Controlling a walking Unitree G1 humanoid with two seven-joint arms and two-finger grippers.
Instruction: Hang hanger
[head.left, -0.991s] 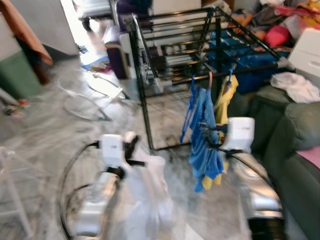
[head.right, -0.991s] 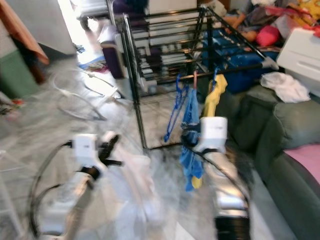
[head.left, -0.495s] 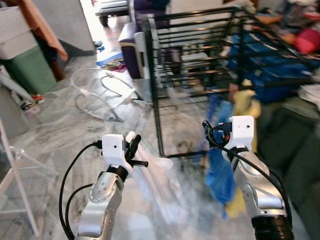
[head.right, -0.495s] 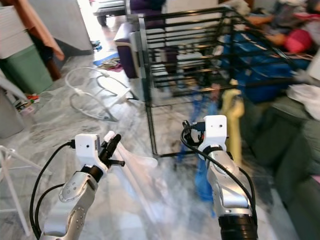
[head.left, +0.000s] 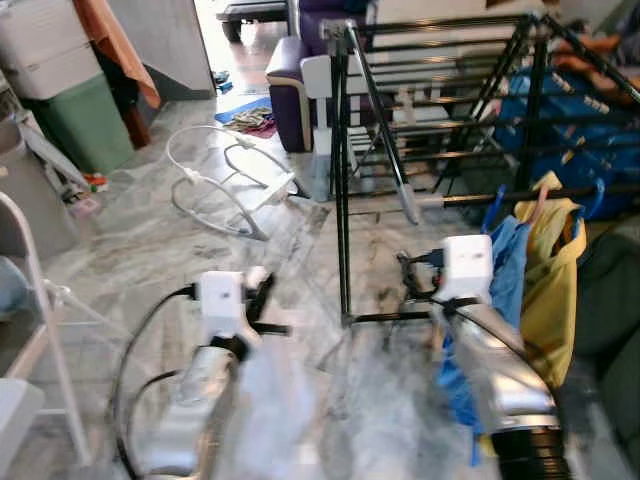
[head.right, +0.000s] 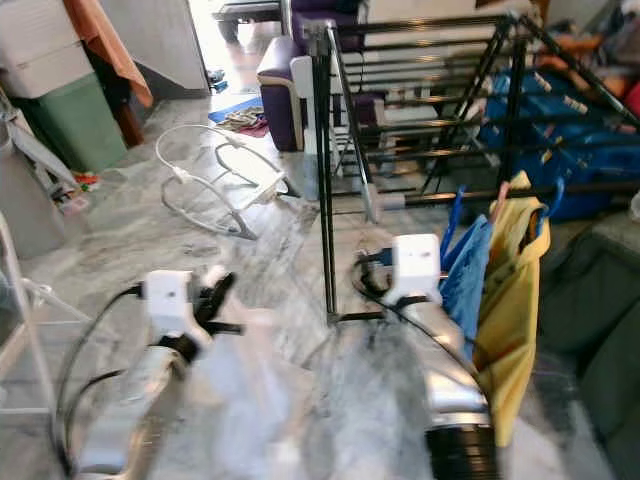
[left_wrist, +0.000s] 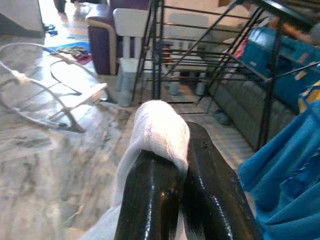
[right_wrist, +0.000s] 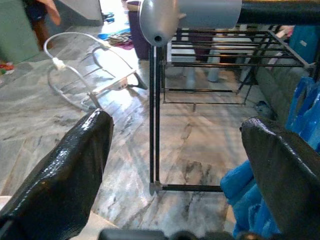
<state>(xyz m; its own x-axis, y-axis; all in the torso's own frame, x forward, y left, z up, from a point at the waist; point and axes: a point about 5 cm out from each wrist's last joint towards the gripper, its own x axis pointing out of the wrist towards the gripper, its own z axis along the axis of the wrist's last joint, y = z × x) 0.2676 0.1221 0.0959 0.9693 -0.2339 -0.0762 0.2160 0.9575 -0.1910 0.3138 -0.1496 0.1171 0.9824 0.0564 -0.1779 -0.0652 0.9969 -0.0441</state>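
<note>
No text, label, brand, number or sign can be read anywhere in these pictures. The white housings (head.left: 466, 266) on the robot's wrists near the middle of the head views look blank, though motion blur may hide small print. The green bin (head.left: 78, 125) and the pale box (head.right: 40, 42) above it at the upper left carry no legible marking, and the blue container (head.right: 560, 130) behind the drying rack (head.left: 440, 120) at the upper right shows only pale, unreadable patches.

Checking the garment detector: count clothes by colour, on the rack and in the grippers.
Blue, hanging on rack: 1
Yellow, hanging on rack: 1
White, held in left gripper: 1
Right gripper: 0, open
Total: 3
</note>
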